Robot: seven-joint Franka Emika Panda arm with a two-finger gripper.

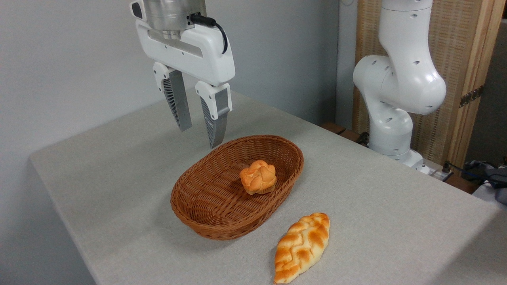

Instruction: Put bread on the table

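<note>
Grey cloth covers the table (119, 170), bare beneath the gripper (201, 126), whose fingers stand apart and empty. Below and right of it the bread (258, 177) sits inside the wicker basket (206, 213), awaiting pickup; a braided loaf (302, 247) lies farther off.

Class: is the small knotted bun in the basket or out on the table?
In: the bun sits inside the wicker basket.
</note>
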